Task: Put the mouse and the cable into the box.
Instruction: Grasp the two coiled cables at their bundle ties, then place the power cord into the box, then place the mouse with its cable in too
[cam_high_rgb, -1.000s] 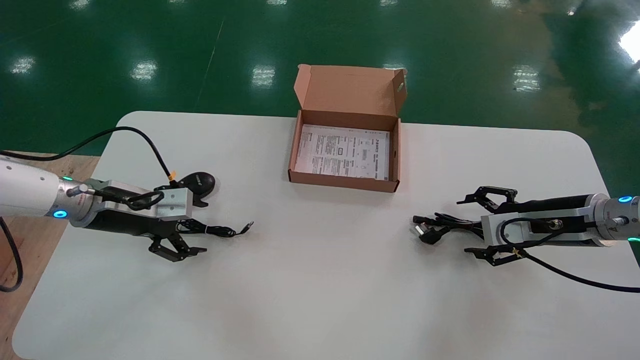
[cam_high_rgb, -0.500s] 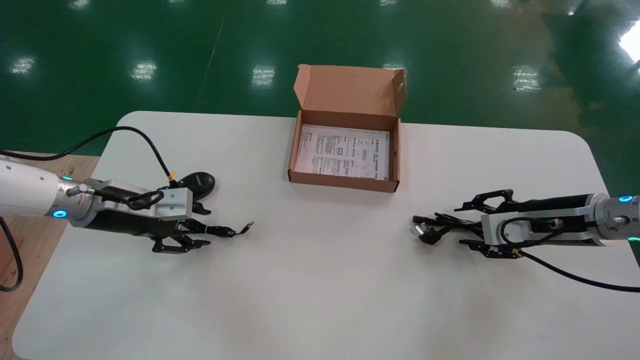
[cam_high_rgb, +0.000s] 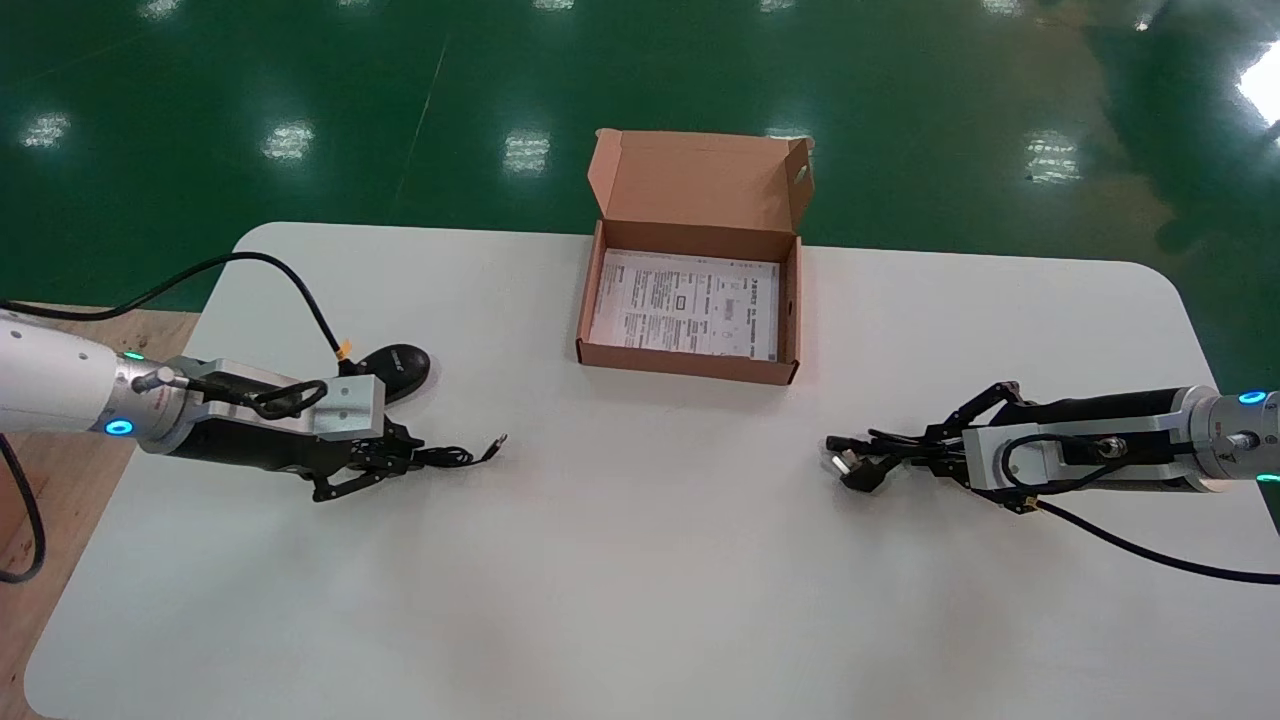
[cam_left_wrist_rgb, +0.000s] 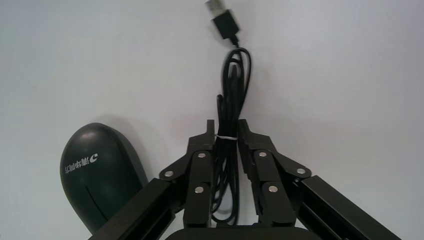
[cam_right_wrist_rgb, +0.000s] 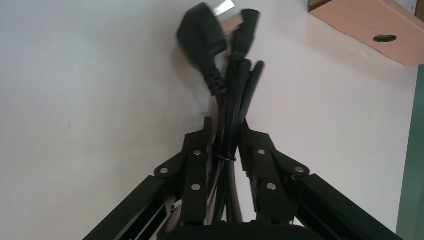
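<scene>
Nothing is packed yet: the box (cam_high_rgb: 690, 366) at far centre holds only a sheet (cam_high_rgb: 685, 300). At left, the left tool (cam_left_wrist_rgb: 226, 132) is clamped on the cord (cam_left_wrist_rgb: 235, 75), with the mouse (cam_high_rgb: 396, 365) just beside it on the tabletop (cam_high_rgb: 640, 560). At right, the right tool (cam_right_wrist_rgb: 225, 131) pinches the cable (cam_right_wrist_rgb: 235, 95) — both carries remain.

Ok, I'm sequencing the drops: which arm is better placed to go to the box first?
Right, probably. The right gripper is shut on the bundled power cable; the left gripper pinches only the mouse cord, so the mouse would dangle on the way to the box.
</scene>
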